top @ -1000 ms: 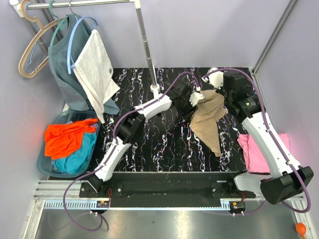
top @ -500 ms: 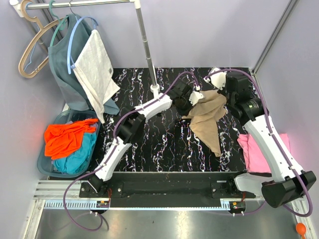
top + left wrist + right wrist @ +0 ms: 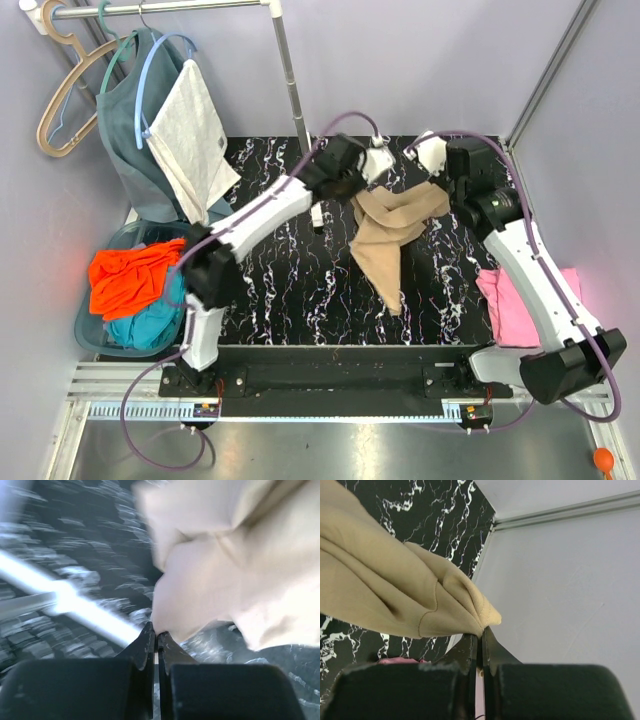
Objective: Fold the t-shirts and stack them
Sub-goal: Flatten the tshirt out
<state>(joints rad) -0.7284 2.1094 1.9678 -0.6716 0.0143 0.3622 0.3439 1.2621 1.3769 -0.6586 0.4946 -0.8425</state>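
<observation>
Rack pole (image 3: 291, 90) (upright) crowds left arm (image 3: 260, 210); tabletop (image 3: 300, 290) beside tan t-shirt (image 3: 385, 235) open.

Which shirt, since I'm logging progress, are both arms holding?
The tan shirt, pinched by the left fingers and right fingers. The pink shirt lies at the table's right edge; the orange shirt and teal shirt sit in the basket.

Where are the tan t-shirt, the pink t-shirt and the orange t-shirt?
soft tan cloth t-shirt (image 3: 385, 238): top view, on its bunched middle.
soft pink cloth t-shirt (image 3: 505, 318): top view, on its left part.
bright orange cloth t-shirt (image 3: 125, 280): top view, on its crumpled middle.
</observation>
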